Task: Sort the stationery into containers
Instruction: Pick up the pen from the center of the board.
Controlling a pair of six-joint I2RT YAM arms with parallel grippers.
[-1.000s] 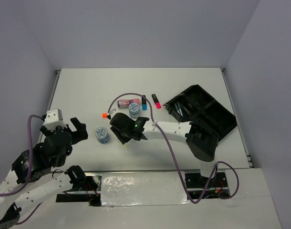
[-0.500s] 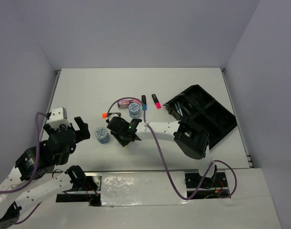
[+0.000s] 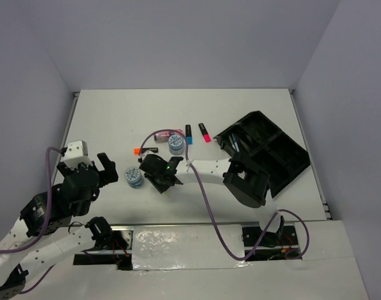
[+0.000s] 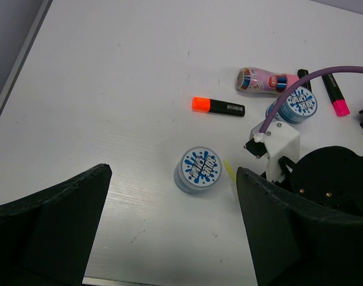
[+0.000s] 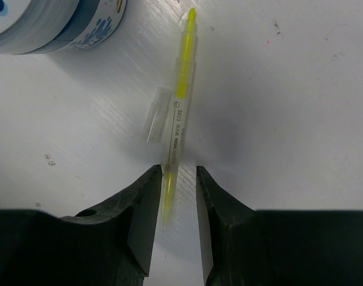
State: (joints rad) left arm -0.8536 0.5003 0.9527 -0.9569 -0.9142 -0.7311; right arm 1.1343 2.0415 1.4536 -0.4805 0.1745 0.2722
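Note:
My right gripper (image 3: pixel 159 177) is down at the table, its jaws narrowly open around the lower end of a thin yellow highlighter pen (image 5: pixel 180 113). In the right wrist view (image 5: pixel 179 179) the pen lies close to the left finger (image 5: pixel 140 214) and there is a gap to the right one. A blue-white disc (image 3: pixel 133 177) sits just to the gripper's left and also shows in the left wrist view (image 4: pixel 198 170). My left gripper (image 3: pixel 103 169) is wide open and empty, left of that disc. The black organiser tray (image 3: pixel 284 159) stands at the right.
Behind the right gripper lie an orange-ended marker (image 3: pixel 142 150), a pink tube (image 3: pixel 165 134), a second disc (image 3: pixel 175 144), a blue-ended marker (image 3: pixel 188 134) and a pink-ended marker (image 3: pixel 205 132). The right arm's purple cable (image 4: pixel 300 83) arcs over them.
My right gripper has come down and settled over the yellow pen beside the disc. The left arm shifted slightly towards the disc, then held still.

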